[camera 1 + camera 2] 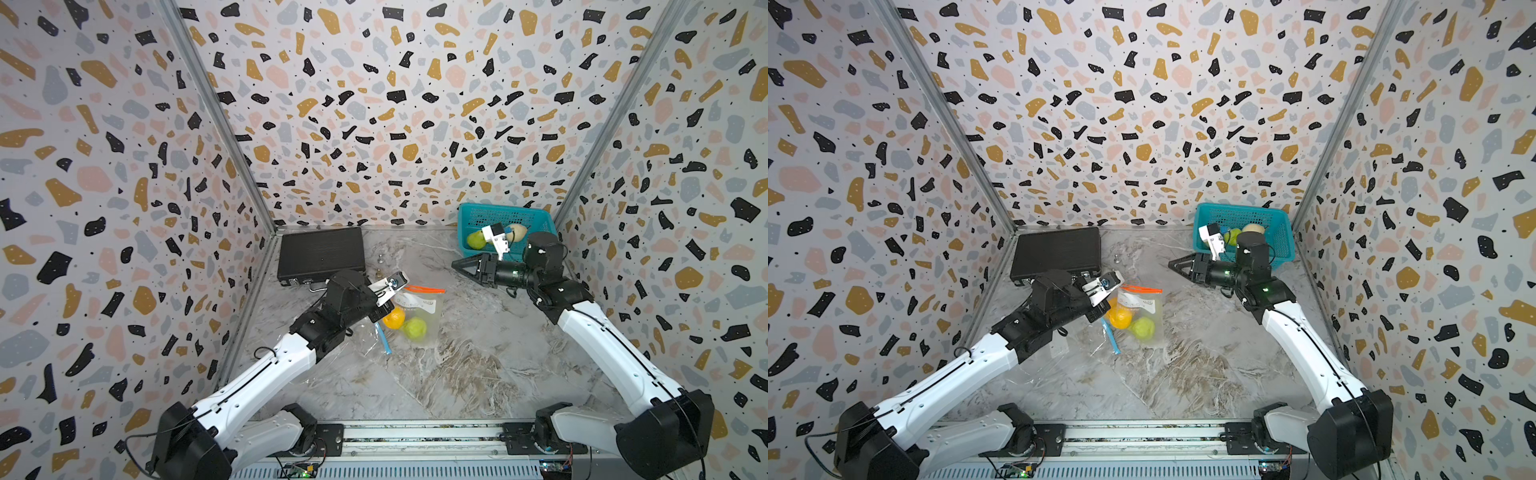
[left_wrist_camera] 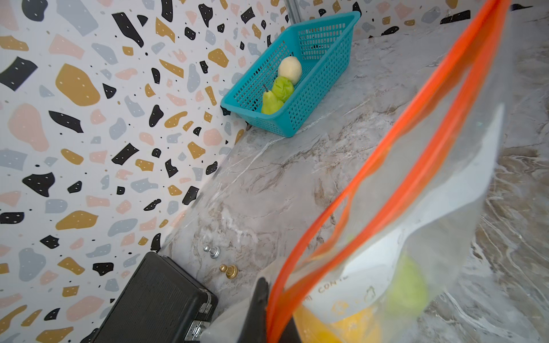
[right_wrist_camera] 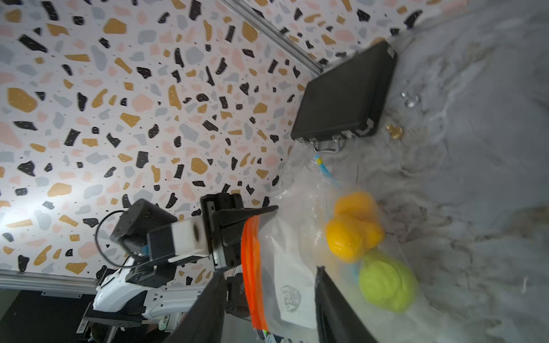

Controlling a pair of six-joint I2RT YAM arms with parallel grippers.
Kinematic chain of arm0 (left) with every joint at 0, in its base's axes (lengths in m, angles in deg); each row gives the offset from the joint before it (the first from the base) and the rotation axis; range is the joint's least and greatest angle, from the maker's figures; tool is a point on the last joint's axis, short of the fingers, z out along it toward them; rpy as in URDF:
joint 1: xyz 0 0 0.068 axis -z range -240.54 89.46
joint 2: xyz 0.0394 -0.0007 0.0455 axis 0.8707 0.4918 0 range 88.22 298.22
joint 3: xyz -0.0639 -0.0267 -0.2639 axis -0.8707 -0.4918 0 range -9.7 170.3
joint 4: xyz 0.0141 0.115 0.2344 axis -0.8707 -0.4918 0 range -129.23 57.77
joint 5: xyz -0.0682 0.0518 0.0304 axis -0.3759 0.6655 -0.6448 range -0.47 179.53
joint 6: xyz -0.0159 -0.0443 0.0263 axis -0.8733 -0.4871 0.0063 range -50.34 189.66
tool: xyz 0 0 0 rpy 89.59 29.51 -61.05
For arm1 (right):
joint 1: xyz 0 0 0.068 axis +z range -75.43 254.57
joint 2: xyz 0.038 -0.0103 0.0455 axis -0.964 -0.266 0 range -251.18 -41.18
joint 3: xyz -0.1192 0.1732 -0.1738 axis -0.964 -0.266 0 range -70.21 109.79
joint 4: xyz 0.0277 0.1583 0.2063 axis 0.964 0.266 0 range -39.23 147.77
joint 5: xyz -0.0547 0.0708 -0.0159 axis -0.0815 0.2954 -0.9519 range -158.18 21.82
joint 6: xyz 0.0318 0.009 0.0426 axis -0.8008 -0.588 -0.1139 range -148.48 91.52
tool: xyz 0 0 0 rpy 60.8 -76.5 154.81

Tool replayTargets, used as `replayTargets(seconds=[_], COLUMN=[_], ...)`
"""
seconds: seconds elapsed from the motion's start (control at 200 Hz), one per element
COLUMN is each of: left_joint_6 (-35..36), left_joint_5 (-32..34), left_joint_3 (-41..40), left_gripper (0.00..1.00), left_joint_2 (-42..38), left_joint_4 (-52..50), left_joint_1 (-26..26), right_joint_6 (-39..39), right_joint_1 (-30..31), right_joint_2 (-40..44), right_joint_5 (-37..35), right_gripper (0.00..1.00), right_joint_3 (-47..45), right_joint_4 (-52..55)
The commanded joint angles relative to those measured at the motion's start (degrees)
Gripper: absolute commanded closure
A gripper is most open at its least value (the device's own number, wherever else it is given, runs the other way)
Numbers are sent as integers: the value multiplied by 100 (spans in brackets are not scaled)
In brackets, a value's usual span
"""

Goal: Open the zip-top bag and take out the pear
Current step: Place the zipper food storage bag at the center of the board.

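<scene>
Closest to our right wrist camera, our right gripper is hovering with its black fingers spread and empty near the clear zip-top plastic bag, while our left gripper is pinching one corner of its orange zip strip. We are judging the film light, floppy and slippery, so we are favouring the stiffer strip as the hold. Inside, the lumpy green pear is lying against a bulging yellow-orange object, probably firm enough to pinch.
</scene>
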Motion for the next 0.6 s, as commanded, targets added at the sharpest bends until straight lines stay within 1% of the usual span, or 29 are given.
replayTargets(seconds=[0.0,0.06,0.11,0.155,0.21,0.24,0.285,0.365,0.431,0.521,0.596], left_joint_6=[-48,-73,-98,-125,-316,-371,-368,-384,-373,-423,-382], left_joint_5=[1045,1395,1607,1992,2436,2564,2585,2543,2539,2480,2484], left_joint_3=[-202,-238,-248,-291,-331,-342,-235,203,508,696,827], left_gripper=[100,100,100,100,100,100,100,100,100,100,100], left_joint_2=[98,270,411,506,576,617,674,766,782,745,702], left_joint_4=[723,882,928,1083,1360,1505,1482,1080,846,729,659], left_joint_1=[405,586,729,849,856,798,698,440,147,-242,-320], right_joint_6=[-444,-554,-399,-270,-42,121,361,661,820,861,976], right_joint_1=[271,380,478,546,634,643,627,617,536,260,113], right_joint_2=[292,498,625,704,825,841,814,551,370,145,-44], right_joint_5=[-159,-373,-464,-488,-646,-715,-887,-843,-947,-832,-685], right_gripper=[49,49,48,48,48,48,48,48,48,47,47], right_joint_3=[-324,-424,-400,-329,-294,-269,-180,112,409,763,1045], right_joint_4=[407,585,909,1244,1582,1779,2038,2244,2351,2324,2324])
